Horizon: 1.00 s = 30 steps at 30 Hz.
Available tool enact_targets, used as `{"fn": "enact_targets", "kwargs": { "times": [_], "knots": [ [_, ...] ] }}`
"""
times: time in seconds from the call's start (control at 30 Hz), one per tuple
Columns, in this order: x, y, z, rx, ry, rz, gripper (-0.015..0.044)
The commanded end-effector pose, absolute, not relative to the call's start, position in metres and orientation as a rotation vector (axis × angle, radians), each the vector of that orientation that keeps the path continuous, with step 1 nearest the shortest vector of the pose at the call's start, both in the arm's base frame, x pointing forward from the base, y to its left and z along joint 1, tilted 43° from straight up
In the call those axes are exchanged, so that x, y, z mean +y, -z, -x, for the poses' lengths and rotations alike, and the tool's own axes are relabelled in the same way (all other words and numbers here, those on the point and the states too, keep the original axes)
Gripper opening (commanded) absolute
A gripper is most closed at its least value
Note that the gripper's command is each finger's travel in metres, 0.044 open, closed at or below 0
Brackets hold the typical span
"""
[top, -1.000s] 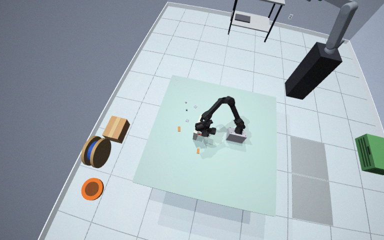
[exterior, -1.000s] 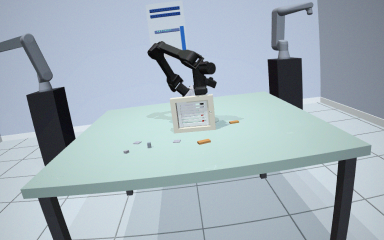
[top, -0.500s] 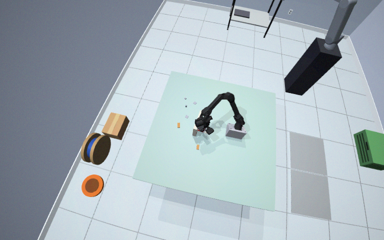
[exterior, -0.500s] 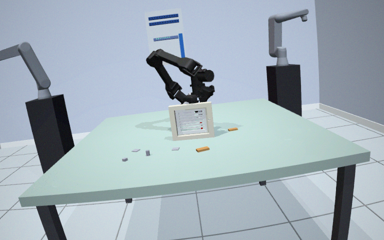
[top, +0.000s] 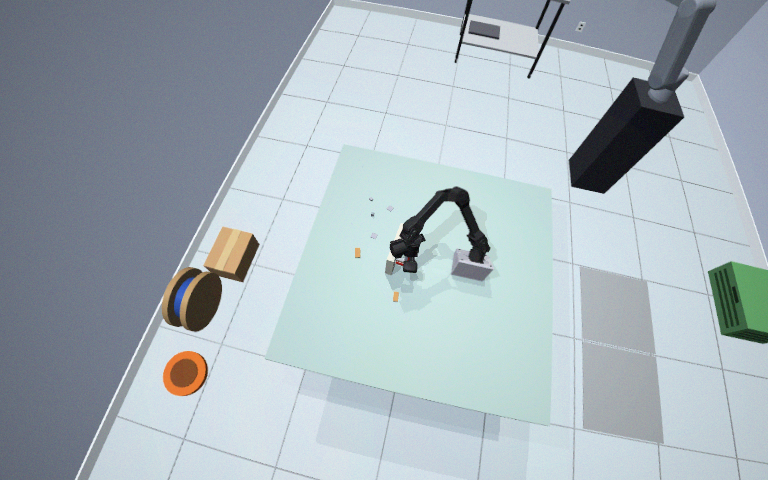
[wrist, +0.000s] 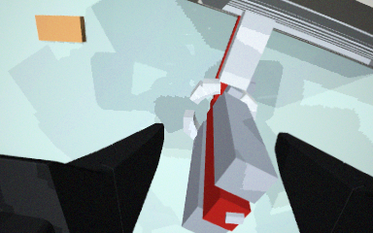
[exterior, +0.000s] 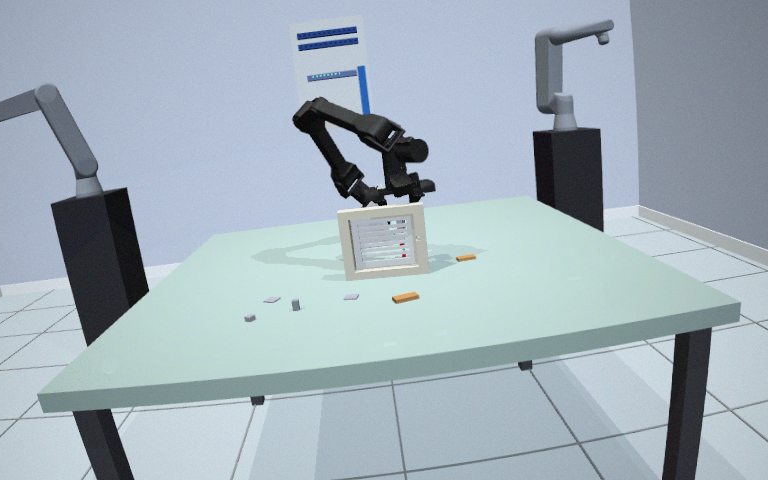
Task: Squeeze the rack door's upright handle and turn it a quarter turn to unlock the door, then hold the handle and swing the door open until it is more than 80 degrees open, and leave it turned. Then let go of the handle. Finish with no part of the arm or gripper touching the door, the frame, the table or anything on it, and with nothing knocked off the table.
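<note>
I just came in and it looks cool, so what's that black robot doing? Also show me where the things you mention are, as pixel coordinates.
The black arm [top: 455,195] [exterior: 340,111] is working on the small rack's door. Its gripper [wrist: 220,136] is open around the grey and red handle [wrist: 244,146], with a gap on each side, so it isn't holding it. The door looks a bit ajar at most, so there is probably more opening to do.

Red stripe down grey handle [wrist: 244,150] btwn black fingers, orange block [wrist: 59,28] beyond claw's left finger, pale-green tabletop [top: 465,356] [exterior: 495,309] [wrist: 9,116] under claw

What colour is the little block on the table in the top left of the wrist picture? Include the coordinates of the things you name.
Orange [wrist: 59,28], clearest in the wrist view.
</note>
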State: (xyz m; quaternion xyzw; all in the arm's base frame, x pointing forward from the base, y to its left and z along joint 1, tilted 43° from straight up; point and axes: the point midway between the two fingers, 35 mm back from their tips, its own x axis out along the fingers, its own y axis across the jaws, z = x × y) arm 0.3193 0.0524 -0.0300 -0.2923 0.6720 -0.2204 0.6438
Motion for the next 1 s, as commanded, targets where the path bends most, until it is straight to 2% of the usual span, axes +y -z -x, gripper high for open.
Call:
{"fn": "enact_targets", "kwargs": {
  "times": [0.0, 0.97],
  "knots": [
    [0.0521, 0.0299, -0.3190, 1.417, 0.718, 0.433, 0.0284],
    [0.0520, 0.0299, -0.3190, 0.604, 1.497, -0.690, 0.0284]
  ]
}}
